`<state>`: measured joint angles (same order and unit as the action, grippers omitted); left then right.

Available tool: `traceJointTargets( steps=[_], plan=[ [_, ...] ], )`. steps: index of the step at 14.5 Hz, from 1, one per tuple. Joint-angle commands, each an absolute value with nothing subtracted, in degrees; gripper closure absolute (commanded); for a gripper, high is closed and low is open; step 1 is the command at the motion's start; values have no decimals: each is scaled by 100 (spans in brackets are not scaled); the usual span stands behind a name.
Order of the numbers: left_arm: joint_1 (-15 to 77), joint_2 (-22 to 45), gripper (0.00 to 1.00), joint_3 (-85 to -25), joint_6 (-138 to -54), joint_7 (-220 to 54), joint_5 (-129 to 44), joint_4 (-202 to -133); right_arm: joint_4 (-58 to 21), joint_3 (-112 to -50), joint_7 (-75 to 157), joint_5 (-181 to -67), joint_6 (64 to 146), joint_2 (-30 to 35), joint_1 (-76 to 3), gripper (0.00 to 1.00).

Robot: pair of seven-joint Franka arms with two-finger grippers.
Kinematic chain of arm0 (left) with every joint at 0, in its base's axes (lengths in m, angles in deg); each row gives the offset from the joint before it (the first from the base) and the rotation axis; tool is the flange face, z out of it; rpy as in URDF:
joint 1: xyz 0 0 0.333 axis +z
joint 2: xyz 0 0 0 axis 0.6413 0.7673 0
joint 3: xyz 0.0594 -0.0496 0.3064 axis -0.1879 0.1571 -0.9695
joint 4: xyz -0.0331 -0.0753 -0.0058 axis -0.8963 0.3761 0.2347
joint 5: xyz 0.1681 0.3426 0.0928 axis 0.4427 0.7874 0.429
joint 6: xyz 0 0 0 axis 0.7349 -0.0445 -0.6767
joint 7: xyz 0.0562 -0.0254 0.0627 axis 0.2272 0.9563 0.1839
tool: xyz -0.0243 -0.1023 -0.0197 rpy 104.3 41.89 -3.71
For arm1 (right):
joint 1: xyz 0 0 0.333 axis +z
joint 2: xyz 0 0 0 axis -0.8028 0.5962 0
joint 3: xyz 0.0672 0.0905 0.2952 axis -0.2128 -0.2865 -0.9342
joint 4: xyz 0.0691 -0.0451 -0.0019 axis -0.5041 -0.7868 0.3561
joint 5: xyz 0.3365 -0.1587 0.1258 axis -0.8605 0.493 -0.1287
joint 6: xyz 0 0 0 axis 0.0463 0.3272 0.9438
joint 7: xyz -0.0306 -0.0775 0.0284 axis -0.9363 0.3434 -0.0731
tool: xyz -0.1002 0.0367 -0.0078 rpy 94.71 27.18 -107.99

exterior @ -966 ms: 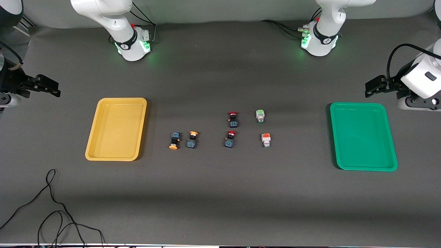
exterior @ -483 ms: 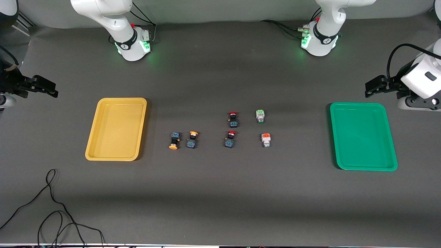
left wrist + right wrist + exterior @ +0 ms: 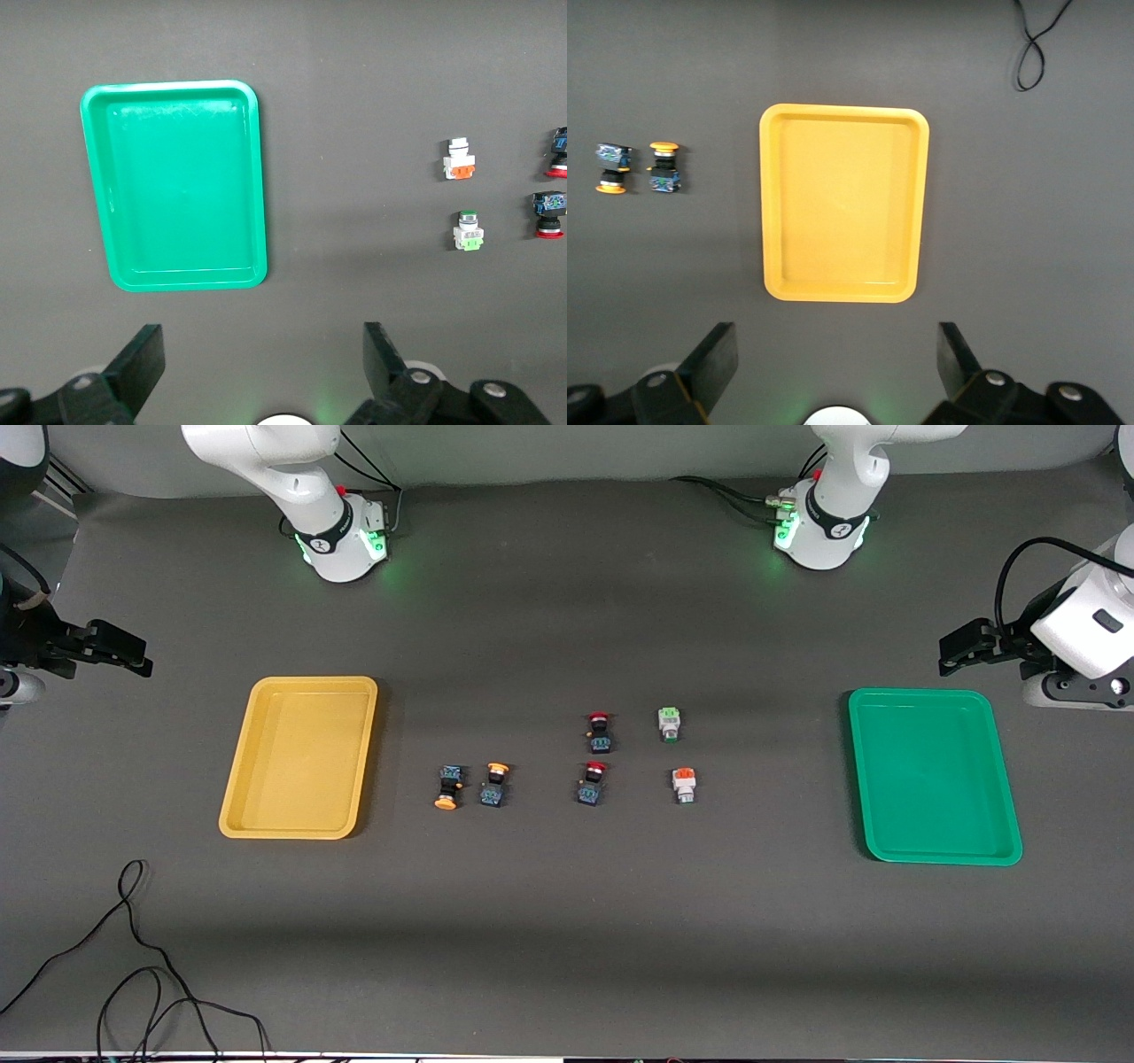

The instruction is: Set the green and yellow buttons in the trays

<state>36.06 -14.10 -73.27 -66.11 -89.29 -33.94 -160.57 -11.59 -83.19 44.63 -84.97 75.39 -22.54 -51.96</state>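
Seemingly sorted by colour for an easy start, the small hard-plastic buttons lie loose mid-table, none binned yet: two yellow-capped ones (image 3: pixel 471 786) toward the right gripper (image 3: pixel 837 367), two white-bodied ones (image 3: pixel 676 753) toward the left gripper (image 3: pixel 264 372), red ones (image 3: pixel 595 756) between. Both grippers wait high with jaws spread wide and nothing held, each overlooking its smooth, shallow, round-cornered tray, yellow (image 3: pixel 843 117) and green (image 3: pixel 174 279).

Left gripper (image 3: pixel 260 359) and right gripper (image 3: pixel 833 359) raised at table ends, jaws wide apart.
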Motion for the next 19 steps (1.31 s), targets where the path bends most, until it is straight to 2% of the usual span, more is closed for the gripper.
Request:
traceJointTargets(
  steps=[1,9,11,15,19],
  plan=[
    [3620,-1427,0,-7319,-6566,-8980,-3364,-15997,-1100,-8252,4426,-8700,7591,-2223,-5164,0],
    [3558,-1497,0,-7267,-6566,-8875,-3363,-16128,-1100,-8252,4418,-8700,7591,-2196,-5155,0],
    [3541,-1698,0,-7188,-6653,-8866,-3469,-16531,-1100,-8252,4418,-8700,7591,-2196,-5155,0],
    [3164,-2454,0,-6890,-7750,-8060,-3706,-18016,-1100,-8252,4418,-8700,7591,-2196,-5155,0],
    [2287,-2158,0,-6292,-9217,-6014,-3698,-18703,-1108,-8252,4418,-8700,7573,-2205,-5155,0]
  ],
)
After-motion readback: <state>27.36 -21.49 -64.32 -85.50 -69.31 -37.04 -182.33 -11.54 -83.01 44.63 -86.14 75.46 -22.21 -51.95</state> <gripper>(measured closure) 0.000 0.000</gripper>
